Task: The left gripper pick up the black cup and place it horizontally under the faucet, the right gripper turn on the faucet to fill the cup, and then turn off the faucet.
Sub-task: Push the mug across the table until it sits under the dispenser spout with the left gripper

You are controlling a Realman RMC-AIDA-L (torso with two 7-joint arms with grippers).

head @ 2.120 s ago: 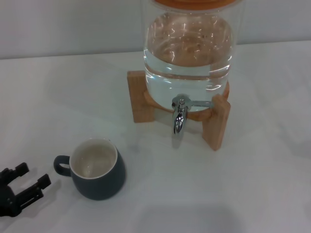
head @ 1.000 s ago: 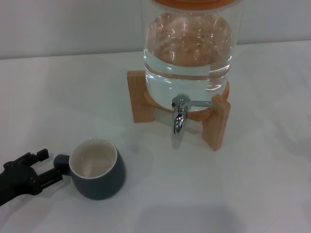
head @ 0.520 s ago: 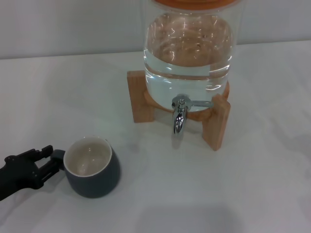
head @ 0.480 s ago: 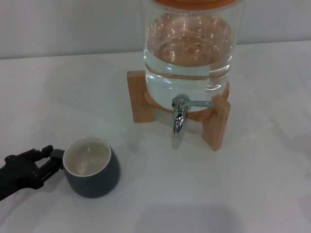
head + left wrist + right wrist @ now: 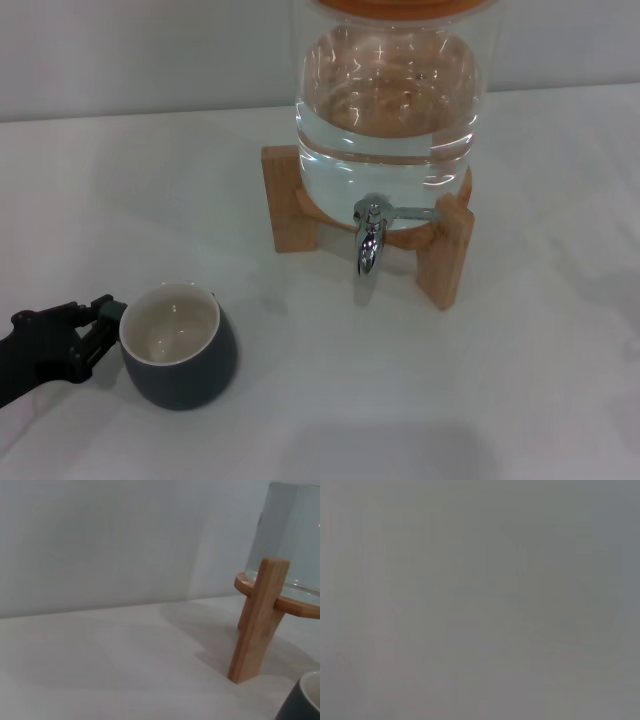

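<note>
The black cup (image 5: 190, 372), cream-white inside, stands upright on the white table at the front left. My left gripper (image 5: 103, 322) reaches in from the left edge and is shut on the cup's handle, which its fingers hide. The cup's pale rim also shows in a corner of the left wrist view (image 5: 302, 702). The chrome faucet (image 5: 368, 242) points down from the glass dispenser (image 5: 390, 90), well to the right of and behind the cup, with its thin lever (image 5: 408, 212) pointing right. No water runs. My right gripper is out of view; its wrist view shows only plain grey.
The water-filled dispenser sits on a wooden stand (image 5: 445, 250) at the table's middle back; one stand leg shows in the left wrist view (image 5: 257, 620). White tabletop (image 5: 350, 400) lies between cup and faucet. A pale wall runs behind.
My left gripper moved in from the lower left and closed on the cup's handle. The cup shifted slightly left, and its handle is now covered.
</note>
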